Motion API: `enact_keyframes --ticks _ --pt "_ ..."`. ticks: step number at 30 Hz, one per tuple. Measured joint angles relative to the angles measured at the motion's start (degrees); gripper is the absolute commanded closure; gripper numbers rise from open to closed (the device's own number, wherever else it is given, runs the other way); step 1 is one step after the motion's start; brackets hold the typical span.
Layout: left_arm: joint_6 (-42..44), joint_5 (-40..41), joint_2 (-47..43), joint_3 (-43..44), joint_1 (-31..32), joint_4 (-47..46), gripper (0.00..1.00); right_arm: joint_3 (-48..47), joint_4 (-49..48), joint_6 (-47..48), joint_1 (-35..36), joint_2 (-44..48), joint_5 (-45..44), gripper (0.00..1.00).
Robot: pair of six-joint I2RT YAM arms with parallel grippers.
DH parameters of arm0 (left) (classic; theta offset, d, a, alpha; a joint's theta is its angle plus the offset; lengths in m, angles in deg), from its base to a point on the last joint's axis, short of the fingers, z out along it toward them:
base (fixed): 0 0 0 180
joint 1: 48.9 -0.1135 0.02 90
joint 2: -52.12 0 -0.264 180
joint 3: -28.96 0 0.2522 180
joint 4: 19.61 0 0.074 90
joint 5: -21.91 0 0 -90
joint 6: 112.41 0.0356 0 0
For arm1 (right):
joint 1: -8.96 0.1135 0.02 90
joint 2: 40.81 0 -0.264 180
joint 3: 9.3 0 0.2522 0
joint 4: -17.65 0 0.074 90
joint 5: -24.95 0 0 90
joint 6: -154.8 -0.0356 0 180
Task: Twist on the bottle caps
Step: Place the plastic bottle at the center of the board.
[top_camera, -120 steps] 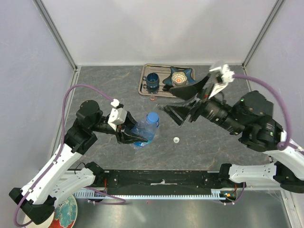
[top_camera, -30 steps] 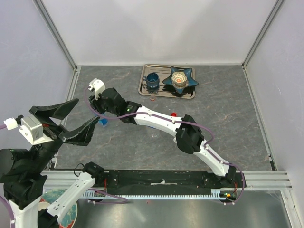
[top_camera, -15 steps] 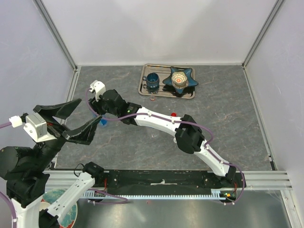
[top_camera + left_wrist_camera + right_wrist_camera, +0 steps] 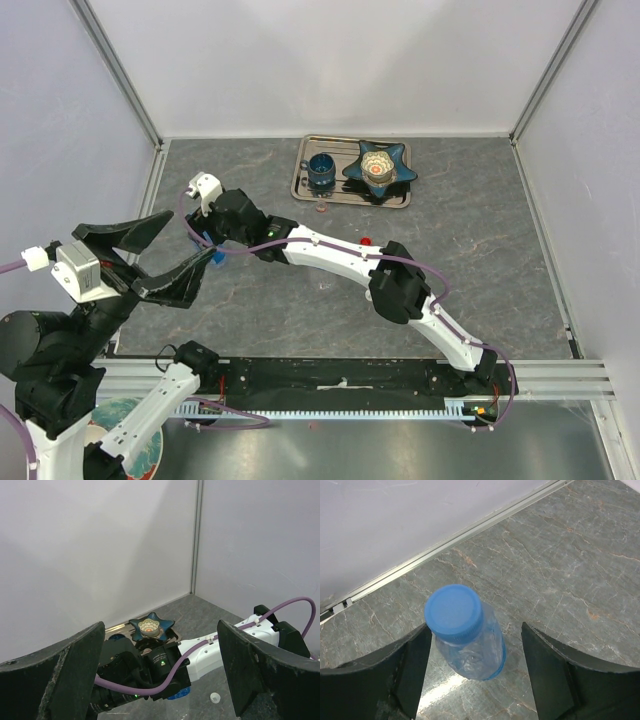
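One of two bottles: standing on counter [image 4: 580, 580], left-centre of top view, blue cap [image 4: 453, 611] on its neck
Right fingers [image 4: 410, 670]: parted either side of bottle, not clamping it
Left fingers [image 4: 75, 665]: spread wide, empty, lower left of top view

— Count on the bench [image 4: 480, 250]?
— Two bottles [image 4: 470, 650], one at 9 o'clock, one near the centre under the right arm.
— Caps?
— Three for sure: two blue caps [image 4: 454, 611], one white cap [image 4: 215, 697]. Also one reddish speck [image 4: 320, 210] toward 12 o'clock, too small to tell.
— And farther back at 12 o'clock?
— One tray [image 4: 400, 195], one dark blue cup [image 4: 321, 170], one star-shaped dish [image 4: 378, 165].
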Motion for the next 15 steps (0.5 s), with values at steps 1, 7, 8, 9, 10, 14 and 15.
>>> enact_keyframes --ticks 1,7,8,9,10,14,15 --pt "0.0 0.0 0.0 -0.1 0.0 0.0 0.01 -0.1 0.2 0.1 0.0 0.0 0.1 0.2" --pt "-0.3 0.0 0.0 -0.3 -0.1 0.0 0.02 -0.8 1.1 0.5 0.0 0.0 0.6 0.15" --pt "-0.4 0.0 0.0 -0.3 -0.2 0.0 0.02 -0.9 1.2 0.6 0.0 0.0 0.8 0.14" --pt "-0.4 0.0 0.0 -0.4 -0.3 0.0 0.02 -0.9 1.2 0.6 0.0 0.0 0.9 0.14" --pt "-0.4 0.0 -0.1 -0.5 -0.3 0.0 0.02 -1.0 1.3 0.6 0.0 0.0 1.0 0.13" --pt "-0.5 0.0 -0.1 -0.7 -0.4 -0.1 0.02 -1.3 1.8 0.7 0.0 0.0 1.6 0.11" --pt "-0.5 0.0 -0.1 -0.7 -0.4 -0.1 0.02 -1.3 1.8 0.7 0.0 0.1 1.8 0.11"
